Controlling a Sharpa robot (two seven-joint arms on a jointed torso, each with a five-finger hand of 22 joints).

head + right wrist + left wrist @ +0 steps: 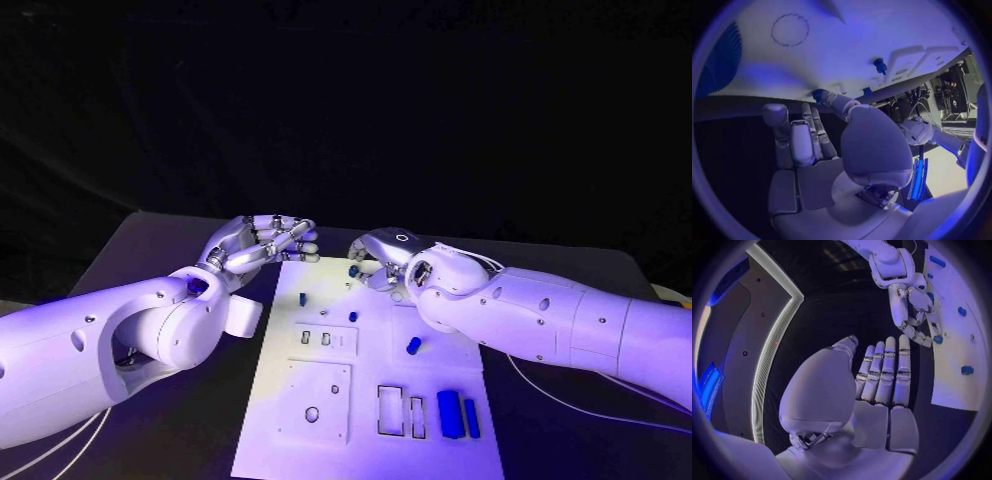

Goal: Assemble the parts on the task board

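1. The left hand [260, 245] and right hand [387, 262] stand close together at the far edge of the task board [289, 420], with only a narrow gap between them.
2. Small blue parts [414, 345] stand on the board's middle; its near left part lies flat and open.

My left hand [263, 243] is silver with dark gaps between its finger segments, on a white arm [101, 345]; my right hand [378, 259] is the same silver, its arm [562, 320] white as well; the task board [325, 400] is a white plate with dark-outlined rectangular cut-outs and small round holes; the parts [451, 414] on it are blue, two long bars near me and smaller blue pieces [414, 345] further up; the table [159, 240] is black; thin white cables [591, 395] trail over it.
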